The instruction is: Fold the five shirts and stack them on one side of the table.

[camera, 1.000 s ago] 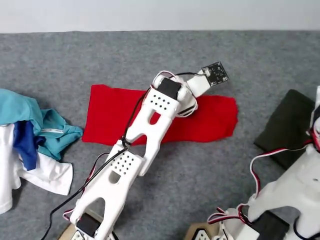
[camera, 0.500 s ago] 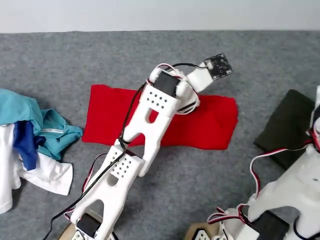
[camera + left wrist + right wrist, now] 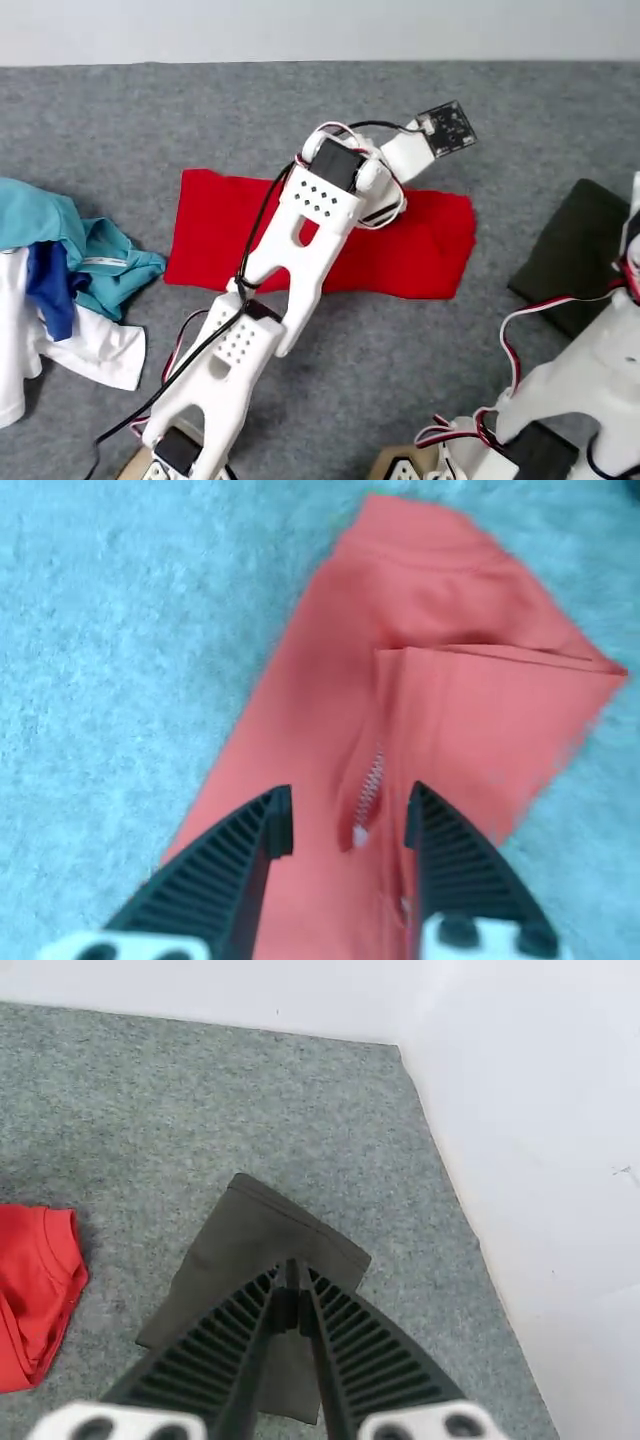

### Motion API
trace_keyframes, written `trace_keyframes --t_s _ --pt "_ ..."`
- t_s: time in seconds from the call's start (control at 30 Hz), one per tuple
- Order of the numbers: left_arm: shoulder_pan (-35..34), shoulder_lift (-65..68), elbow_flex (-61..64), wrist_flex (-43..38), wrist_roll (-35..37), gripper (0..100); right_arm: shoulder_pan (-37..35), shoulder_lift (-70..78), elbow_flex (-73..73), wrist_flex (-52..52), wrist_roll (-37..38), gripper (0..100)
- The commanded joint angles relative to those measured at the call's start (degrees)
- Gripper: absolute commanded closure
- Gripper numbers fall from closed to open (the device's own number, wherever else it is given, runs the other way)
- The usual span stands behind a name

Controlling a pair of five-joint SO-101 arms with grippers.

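Observation:
A red shirt (image 3: 225, 232), folded into a long strip, lies across the middle of the grey table. My left gripper (image 3: 383, 208) hangs over its right half. In the left wrist view the left gripper (image 3: 348, 800) is open just above the red shirt (image 3: 440, 630), with a folded edge and a short silver zipper (image 3: 372, 778) under the gap and nothing held. A dark folded shirt (image 3: 572, 250) lies at the right edge. My right gripper (image 3: 292, 1272) is shut and empty above this dark shirt (image 3: 250, 1250). A teal, blue and white heap of shirts (image 3: 60, 270) lies unfolded at the left.
A white wall (image 3: 520, 1110) borders the table behind and to the right. Bare grey carpet (image 3: 400, 370) spreads in front of the red shirt, between the two arm bases. The right arm's body (image 3: 590, 385) stands at the lower right corner.
The left wrist has lifted and swung slightly to the right over the red shirt. The shirt's right end now lies a little lower and wider. The right arm has kept still.

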Motion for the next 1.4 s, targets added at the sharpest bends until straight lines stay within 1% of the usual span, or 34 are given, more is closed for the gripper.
trace_keyframes --t_s 0.0,0.07,0.17,0.37,0.47,0.57,0.67,0.8,0.93,1.07,1.13,1.27,1.37 --pt "1.23 -10.37 13.76 1.49 0.44 81 0.66 -1.10 0.26 2.33 0.62 99.0" --pt "1.41 -13.45 22.81 1.23 0.26 81 0.66 -1.10 0.26 2.33 0.62 99.0" --pt "0.53 -14.24 32.40 -2.81 0.26 81 0.66 -1.01 0.26 2.33 0.62 99.0" --pt "-4.92 -14.07 45.14 -19.60 0.26 81 0.48 -1.63 6.24 2.24 0.53 99.0" --pt "-5.27 -13.36 49.63 -24.70 0.26 81 0.57 -1.63 6.77 2.24 0.53 99.0" --pt "-4.13 -12.75 49.63 -22.51 0.26 81 0.48 -1.63 6.77 2.24 0.53 99.0" --pt "-2.81 -13.80 47.69 -18.29 0.26 81 0.48 -1.63 6.77 2.24 0.44 99.0" --pt "-1.23 -17.05 42.77 -13.01 0.44 81 0.48 -1.71 6.77 2.24 0.44 99.0" --pt "-0.88 -20.57 37.67 -10.37 0.35 81 0.48 -1.71 6.77 2.24 0.44 99.0" --pt "-1.23 -20.84 34.51 -10.81 0.26 81 0.48 -1.71 6.77 2.24 0.44 99.0" --pt "-1.67 -19.25 34.59 -13.19 0.35 81 0.48 -1.71 6.77 2.24 0.44 99.0" --pt "-2.81 -12.22 34.77 -17.85 0.44 81 0.48 -1.71 6.77 2.24 0.44 99.0" --pt "-3.25 -7.12 34.77 -18.02 0.44 81 0.48 -1.71 6.77 2.24 0.53 99.0"
